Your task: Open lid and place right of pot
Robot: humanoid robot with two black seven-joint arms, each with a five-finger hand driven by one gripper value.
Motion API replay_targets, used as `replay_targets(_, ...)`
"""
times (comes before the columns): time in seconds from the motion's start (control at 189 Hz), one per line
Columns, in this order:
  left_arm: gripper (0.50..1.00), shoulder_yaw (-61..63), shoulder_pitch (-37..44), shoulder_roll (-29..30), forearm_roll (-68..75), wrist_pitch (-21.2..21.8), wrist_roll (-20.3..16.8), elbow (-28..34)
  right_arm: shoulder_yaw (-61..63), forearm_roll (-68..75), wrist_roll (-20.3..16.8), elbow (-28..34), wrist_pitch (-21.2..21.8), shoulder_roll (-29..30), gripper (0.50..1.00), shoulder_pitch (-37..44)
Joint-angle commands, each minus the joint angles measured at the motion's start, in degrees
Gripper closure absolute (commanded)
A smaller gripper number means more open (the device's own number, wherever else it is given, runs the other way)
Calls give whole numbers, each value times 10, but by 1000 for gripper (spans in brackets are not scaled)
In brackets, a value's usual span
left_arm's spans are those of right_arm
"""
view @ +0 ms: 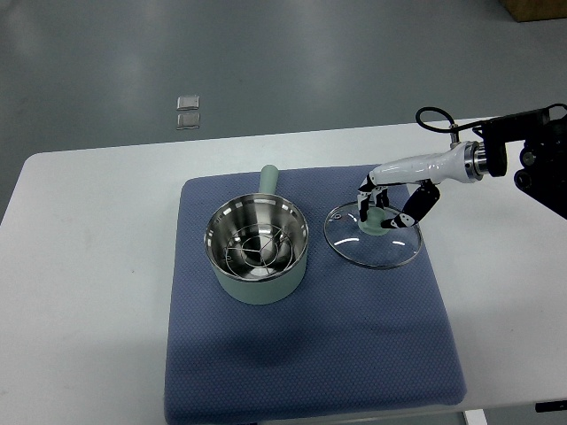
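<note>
A mat (310,354) lies on the table (80,292). The pot (258,251) stands on the mat's left half, its handle (267,180) pointing away from the robot, a wire rack (255,251) inside it. The lid (373,235) lies flat on the mat just right of the pot, apart from it. The right hand (390,202) is over the lid's knob (375,217).

Lid knob (376,219) half hidden under right hand (390,202)
</note>
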Motion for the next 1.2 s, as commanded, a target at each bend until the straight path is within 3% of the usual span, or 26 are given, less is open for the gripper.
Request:
replay_targets(0.0, 500, 0, 0, 0, 0, 0, 1, -1, -2, 3, -2, 0, -5, 12, 746, -10)
replay_targets(0.037, 500, 0, 0, 0, 0, 0, 1, 0, -2, 4, -2, 0, -6, 19, 667, -14)
replay_targets(0.09, 500, 0, 0, 0, 0, 0, 1, 0, -2, 4, -2, 0, -6, 19, 666, -14)
replay_targets(0.095, 500, 0, 0, 0, 0, 0, 0, -1, -2, 4, -5, 0, -6, 24, 628, -19)
replay_targets(0.116, 500, 0, 0, 0, 0, 0, 0, 0, -2, 4, -5, 0, -7, 25, 603, -21)
replay_targets(0.185, 500, 0, 0, 0, 0, 0, 1, -1, -1, 5, -6, 0, -8, 25, 587, -21)
replay_targets(0.19, 500, 0, 0, 0, 0, 0, 0, 0, 0, 8, -10, 0, -11, 25, 566, -22)
replay_targets(0.375, 500, 0, 0, 0, 0, 0, 1, 0, 14, 32, -12, -1, -7, 19, 568, -19)
replay_targets(0.613, 500, 1, 0, 0, 0, 0, 1, -1, 34, 210, -30, -22, 14, 23, 572, -17)
replay_targets(0.618, 500, 0, 0, 0, 0, 0, 0, -1, 40, 284, -55, -27, 16, 27, 570, -19)
replay_targets(0.66, 500, 0, 0, 0, 0, 0, 1, 0, 43, 355, -81, -31, 16, 34, 570, -21)
replay_targets(0.708, 500, 0, 0, 0, 0, 0, 1, 0, 43, 356, -81, -31, 16, 34, 570, -21)
replay_targets(0.713, 500, 0, 0, 0, 0, 0, 0, 0, 41, 443, -121, -43, 15, 47, 568, -27)
replay_targets(0.835, 500, 0, 0, 0, 0, 0, 1, 0, 46, 608, -236, -88, 11, 73, 568, -54)
replay_targets(0.898, 500, 0, 0, 0, 0, 0, 0, 0, 47, 689, -278, -108, 8, 90, 568, -54)
replay_targets(0.998, 500, 0, 0, 0, 0, 0, 0, -1, 47, 838, -310, -125, 4, 102, 568, -55)
replay_targets(1.194, 500, 0, 0, 0, 0, 0, 0, 0, 41, 1030, -315, -126, -5, 107, 566, -68)
